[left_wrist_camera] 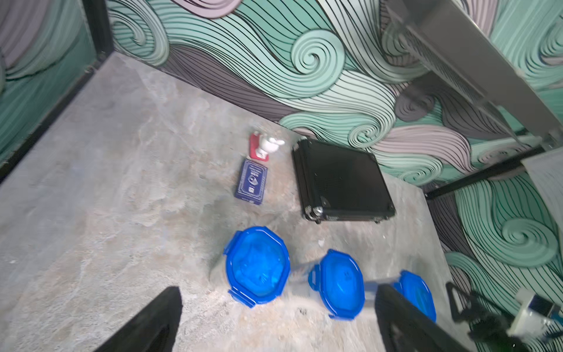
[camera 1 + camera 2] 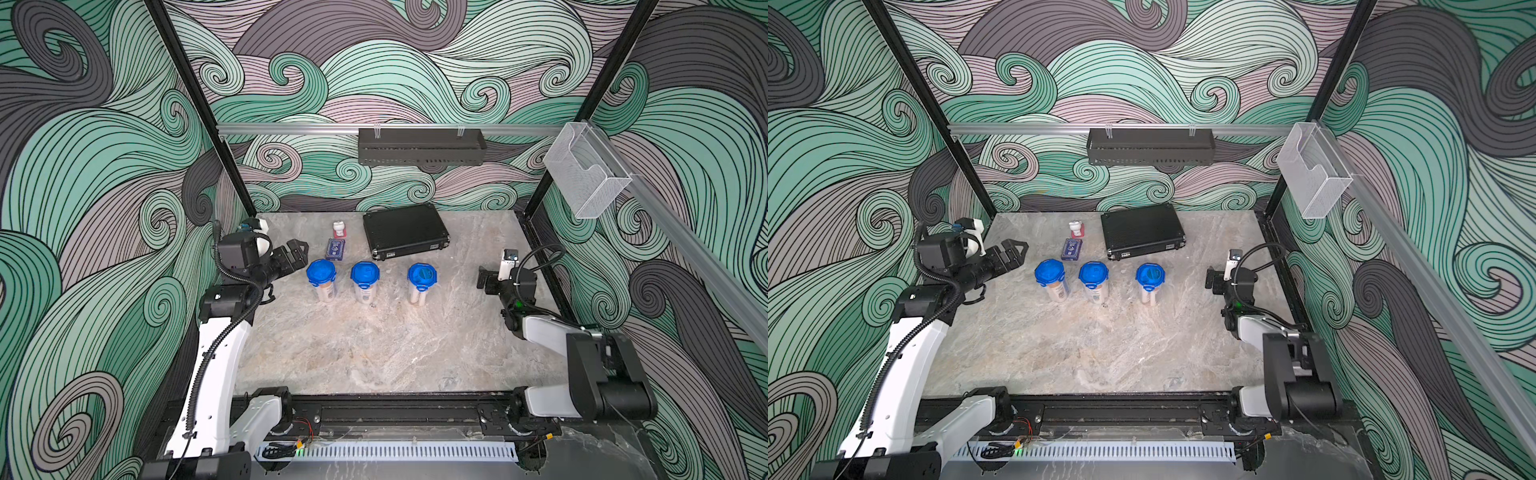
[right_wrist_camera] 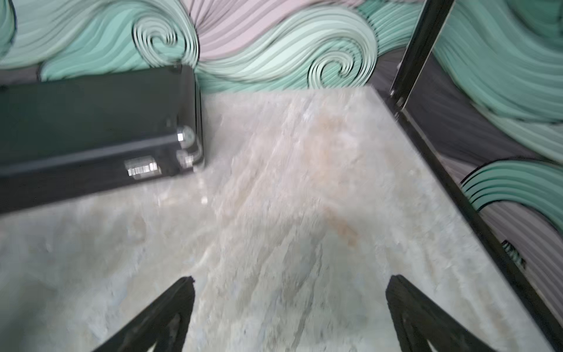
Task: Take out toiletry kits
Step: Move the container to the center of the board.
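Nearest, on the robot's side of the briefcase (image 2: 405,230), the bare marbled table (image 2: 374,353) is stretching out with nothing loose lying on it. Further in, just short of the briefcase's front edge, the three toiletry kits are standing upright in a row, apart from one another: the left tumbler (image 2: 325,291), the middle tumbler (image 2: 365,294) and the right tumbler (image 2: 417,296). Each is wearing its blue lid (image 2: 364,273), so I am judging the job as barely begun: no lid is off, no contents are out, and all three are waiting to be emptied.

The left gripper (image 2: 301,252) is hovering off the briefcase's left, just beside the left tumbler, jaws spread wide and holding nothing. The right gripper (image 2: 482,277) is hanging off the briefcase's right, equally wide and empty.

The tumblers are showing smooth, clear plastic walls with pale contents blurred inside. Their lids are looking glossy and rounded, with small clip tabs. Left of the briefcase a flat dark-blue card box (image 2: 335,248) is lying, and beyond it is a small white-and-red piece (image 2: 338,228). The briefcase itself is lying shut, black, smooth and metal-cornered.
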`<state>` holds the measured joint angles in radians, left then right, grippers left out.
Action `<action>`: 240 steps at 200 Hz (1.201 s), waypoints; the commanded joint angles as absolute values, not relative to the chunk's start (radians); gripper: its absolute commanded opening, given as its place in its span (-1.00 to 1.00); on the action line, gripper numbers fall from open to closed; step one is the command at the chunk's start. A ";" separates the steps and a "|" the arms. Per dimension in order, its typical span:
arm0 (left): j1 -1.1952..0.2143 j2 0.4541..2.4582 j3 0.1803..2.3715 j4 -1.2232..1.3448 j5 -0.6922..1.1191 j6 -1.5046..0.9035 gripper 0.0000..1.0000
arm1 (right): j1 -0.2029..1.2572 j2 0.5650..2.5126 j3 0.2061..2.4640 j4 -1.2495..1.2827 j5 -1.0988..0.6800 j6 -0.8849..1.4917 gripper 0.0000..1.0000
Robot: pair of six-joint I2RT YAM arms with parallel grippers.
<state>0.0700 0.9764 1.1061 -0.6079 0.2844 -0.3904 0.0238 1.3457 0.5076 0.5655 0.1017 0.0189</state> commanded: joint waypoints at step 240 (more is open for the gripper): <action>-0.739 2.255 2.571 -1.475 -0.048 -0.235 0.97 | 0.042 0.850 0.599 -0.309 -0.140 0.421 0.97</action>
